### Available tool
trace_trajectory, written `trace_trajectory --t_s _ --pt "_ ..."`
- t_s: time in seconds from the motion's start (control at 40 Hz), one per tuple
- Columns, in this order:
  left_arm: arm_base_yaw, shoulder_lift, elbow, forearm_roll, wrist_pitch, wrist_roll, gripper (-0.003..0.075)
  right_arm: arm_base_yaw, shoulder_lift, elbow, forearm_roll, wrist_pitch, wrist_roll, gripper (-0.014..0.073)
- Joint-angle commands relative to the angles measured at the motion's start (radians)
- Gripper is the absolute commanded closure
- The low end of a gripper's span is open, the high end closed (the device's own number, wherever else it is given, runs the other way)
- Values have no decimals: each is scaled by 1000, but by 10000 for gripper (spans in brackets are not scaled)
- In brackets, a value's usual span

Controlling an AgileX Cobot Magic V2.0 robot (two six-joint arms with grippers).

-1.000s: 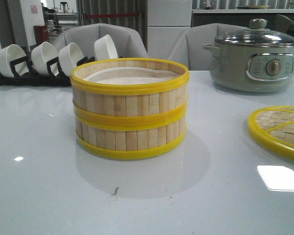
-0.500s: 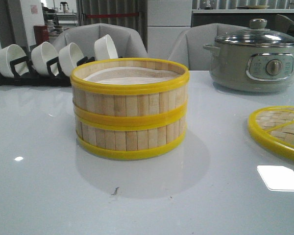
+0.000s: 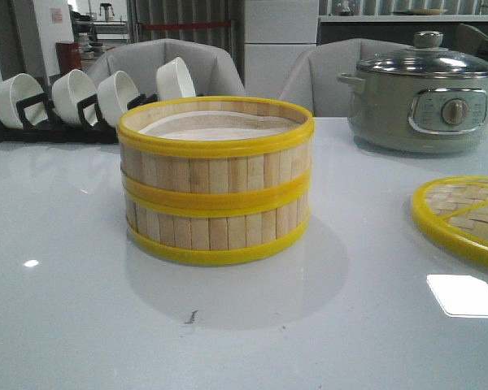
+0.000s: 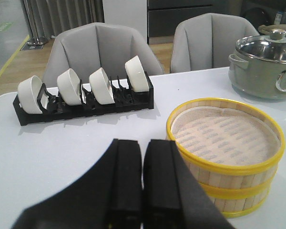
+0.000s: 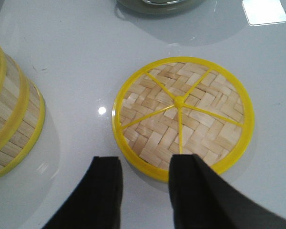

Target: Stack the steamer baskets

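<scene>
A: Front view first, nearest stuff: bare white bench (image 3: 252,341) with a small dark fleck on it, neither claw in this shot. What do I log for the task items?

B: I see the steamer baskets (image 3: 215,179) mid-bench, one sitting squarely on the other, yellow rims lined up, pale liner showing in the top one. Nothing touching them.

A: Lid?

B: Woven lid (image 3: 464,218) lies flat on the bench at the right edge, well apart from the stack, cut off by the frame. My right wrist view shows it whole: yellow rim, spokes, centre hub.

A: Claws, quick.

B: Left claw (image 4: 142,164): the two black pads nearly together, nothing between them. It sits above the bench just beside the stack, not touching it. Right claw (image 5: 144,179): pads apart, a clear gap, nothing held, hanging over the near rim of the lid. Neither pad touches the rim.

A: Farther back?

B: Behind the stack on the left, a black rack (image 3: 45,122) holding four white bowls (image 3: 118,96) tipped on edge. Back right, a grey-green electric pot (image 3: 424,101) with a glass cover and a dial on its front. Past the bench edge, two grey chairs (image 3: 167,61).
</scene>
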Motion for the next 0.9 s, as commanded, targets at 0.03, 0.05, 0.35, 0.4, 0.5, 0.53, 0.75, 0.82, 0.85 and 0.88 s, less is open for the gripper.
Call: trace_trajectory --t_s 0.03,0.05,0.35,0.4,0.5,0.53,0.75,0.82,0.85,0.88 --pt "0 9 -27 6 -76 -11 633 1 -7 -39 -3 -57 -5 237" --pt "0 9 -27 6 -76 -11 633 1 -7 -39 -1 -57 -5 246" --pt "0 9 -27 6 -76 -11 633 1 -7 -39 2 -57 -5 415" --pt "0 9 -27 6 -76 -11 633 1 -7 -39 2 -57 -5 408" --pt "0 9 -27 6 -76 -11 633 1 -5 -39 1 -64 -6 407" --pt "0 9 -27 6 -76 -11 633 1 -3 -39 1 -67 -6 407" --pt "0 9 -27 6 -76 -11 633 1 122 -50 0 -69 -116 345" --pt "0 9 -27 6 -76 -11 633 0 192 -73 0 -67 -126 294" --pt "0 9 -27 6 -76 -11 633 0 222 -82 0 -67 -126 284" --pt "0 9 -27 6 -76 -11 633 0 252 -96 0 -69 -126 274"
